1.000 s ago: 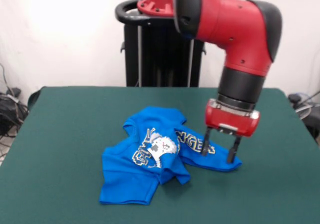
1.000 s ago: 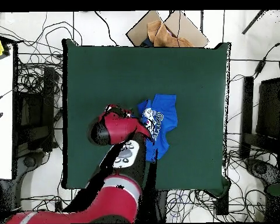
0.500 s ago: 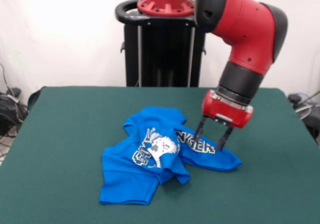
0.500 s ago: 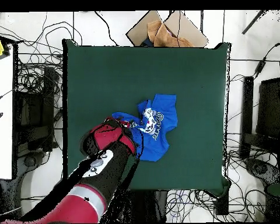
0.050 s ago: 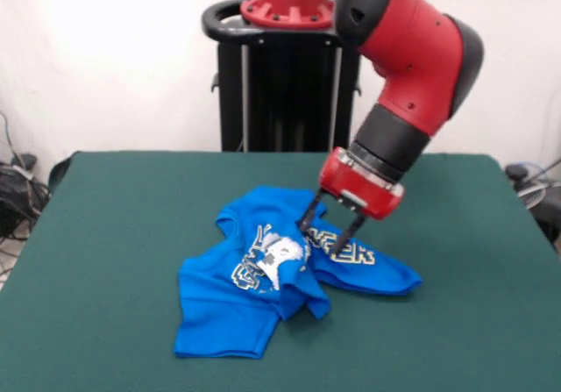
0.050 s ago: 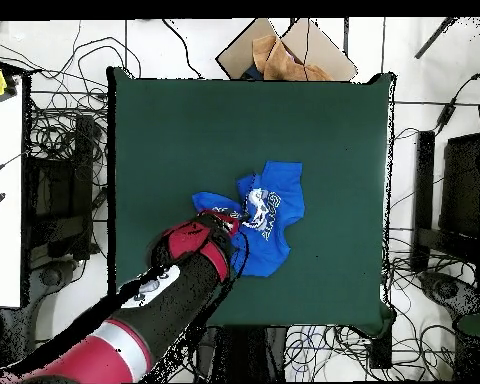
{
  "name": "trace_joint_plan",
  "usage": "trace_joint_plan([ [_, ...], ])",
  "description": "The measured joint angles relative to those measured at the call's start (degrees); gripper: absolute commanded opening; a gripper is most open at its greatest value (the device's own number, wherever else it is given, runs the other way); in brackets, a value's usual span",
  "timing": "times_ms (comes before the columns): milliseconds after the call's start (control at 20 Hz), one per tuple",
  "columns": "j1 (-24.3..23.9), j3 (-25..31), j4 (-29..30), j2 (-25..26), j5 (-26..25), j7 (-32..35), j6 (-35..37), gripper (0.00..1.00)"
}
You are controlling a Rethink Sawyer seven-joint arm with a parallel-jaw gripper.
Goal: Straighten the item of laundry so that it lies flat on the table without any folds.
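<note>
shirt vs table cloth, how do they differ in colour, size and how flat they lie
The shirt is bright blue with white print; the table cloth is plain dark green. The shirt covers only a small patch near the middle, while the table is far bigger. The shirt lies crumpled with folds, the open pincer at its print; the table cloth lies smooth. Both are fabric.

From the front I get even, fairly bright room light, with a washed-out glare patch on the white back wall at upper left. The crumpled bright blue T-shirt [image 5: 280, 269] throws only a thin soft shadow onto the dark green felt desk [image 5: 114, 234]. Both views are slightly soft, fine print unreadable.
</note>
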Motion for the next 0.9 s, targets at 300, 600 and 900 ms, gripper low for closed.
trace_joint_plan([
  [300,-0.04,-1.40,-0.03,1.93,3.44,0.00,-1.46,1.00],
  [600,-1.64,-0.80,-0.13,2.37,5.15,0.00,-6.30,1.00],
  [900,-6.84,2.98,-0.48,0.68,5.14,0.00,-9.33,1.00],
])
